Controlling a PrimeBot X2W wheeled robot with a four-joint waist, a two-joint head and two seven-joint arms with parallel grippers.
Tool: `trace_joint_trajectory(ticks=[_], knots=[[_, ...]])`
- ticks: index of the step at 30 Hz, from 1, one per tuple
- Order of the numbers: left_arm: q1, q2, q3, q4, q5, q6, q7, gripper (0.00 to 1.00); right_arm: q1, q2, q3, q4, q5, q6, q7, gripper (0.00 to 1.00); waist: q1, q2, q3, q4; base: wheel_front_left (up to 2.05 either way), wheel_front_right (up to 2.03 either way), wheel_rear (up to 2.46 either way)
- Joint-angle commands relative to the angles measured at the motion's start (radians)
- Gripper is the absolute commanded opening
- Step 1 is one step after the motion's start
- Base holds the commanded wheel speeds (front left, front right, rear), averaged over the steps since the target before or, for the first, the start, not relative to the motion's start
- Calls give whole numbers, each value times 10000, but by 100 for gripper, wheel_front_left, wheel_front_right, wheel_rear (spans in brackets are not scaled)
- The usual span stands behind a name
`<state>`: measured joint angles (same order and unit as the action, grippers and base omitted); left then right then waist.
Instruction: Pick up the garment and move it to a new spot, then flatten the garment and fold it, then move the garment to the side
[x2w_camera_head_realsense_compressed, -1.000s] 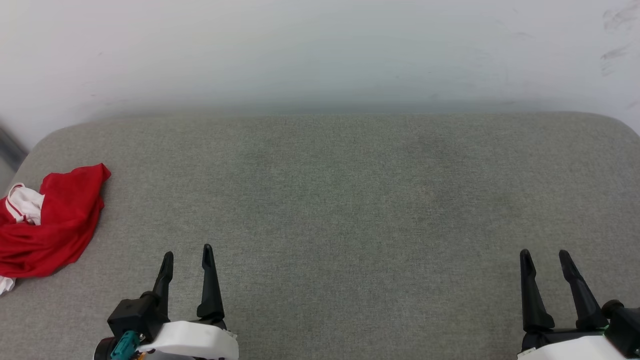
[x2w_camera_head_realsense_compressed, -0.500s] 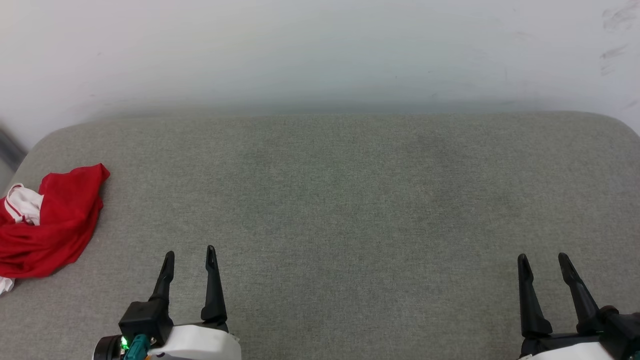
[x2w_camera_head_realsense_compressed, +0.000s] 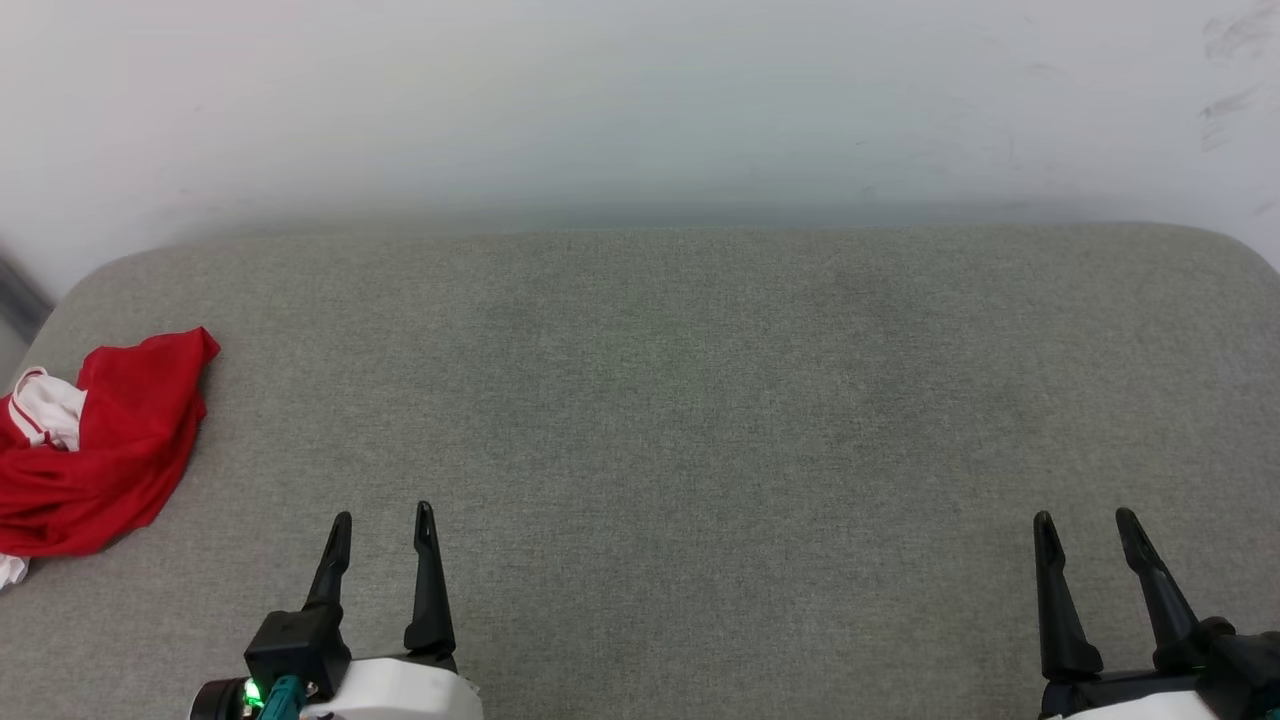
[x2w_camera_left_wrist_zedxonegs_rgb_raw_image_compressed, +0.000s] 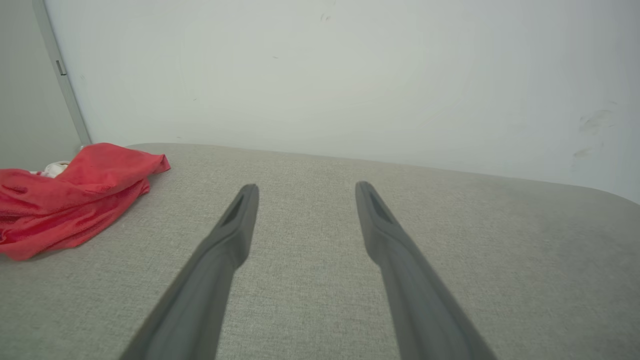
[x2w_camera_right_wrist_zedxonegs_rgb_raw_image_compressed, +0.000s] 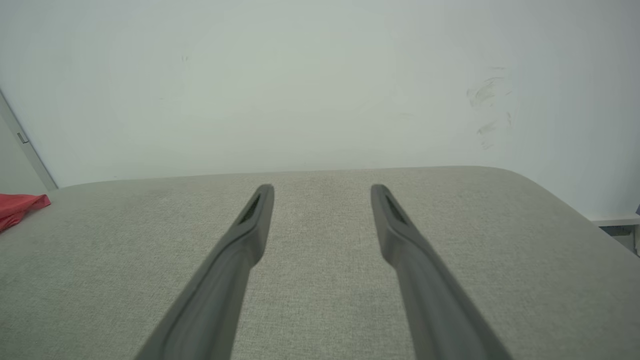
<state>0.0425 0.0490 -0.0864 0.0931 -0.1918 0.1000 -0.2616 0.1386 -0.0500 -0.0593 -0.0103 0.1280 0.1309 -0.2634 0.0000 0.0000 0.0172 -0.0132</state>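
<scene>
Grey fabric surface (x2w_camera_head_realsense_compressed: 700, 400), white wall (x2w_camera_head_realsense_compressed: 640, 100), crumpled garment (x2w_camera_head_realsense_compressed: 110, 440), left gripper (x2w_camera_head_realsense_compressed: 383, 512), right gripper (x2w_camera_head_realsense_compressed: 1085, 514), fingers (x2w_camera_head_realsense_compressed: 430, 590) apart

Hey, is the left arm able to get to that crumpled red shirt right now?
Probably yes: the left gripper is open and empty, with bare grey upholstery between it and the red shirt to its left.

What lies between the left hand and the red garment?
Nothing: bare grey fabric surface separates the left hand from the garment, seen in the head view.
</scene>
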Motion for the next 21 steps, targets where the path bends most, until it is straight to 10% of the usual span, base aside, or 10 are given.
trace_joint_trajectory(ticks=[1,21], knots=[[100,23,33,27,-62,10,-52,100,77,-5,-1,-9,18,-3,-21,100,0,0,-3,1,0,0,0],[76,23,18,177,-320,5,-42,100,107,-5,41,149,342,-3,-21,100,0,0,15,15,0,0,0]])
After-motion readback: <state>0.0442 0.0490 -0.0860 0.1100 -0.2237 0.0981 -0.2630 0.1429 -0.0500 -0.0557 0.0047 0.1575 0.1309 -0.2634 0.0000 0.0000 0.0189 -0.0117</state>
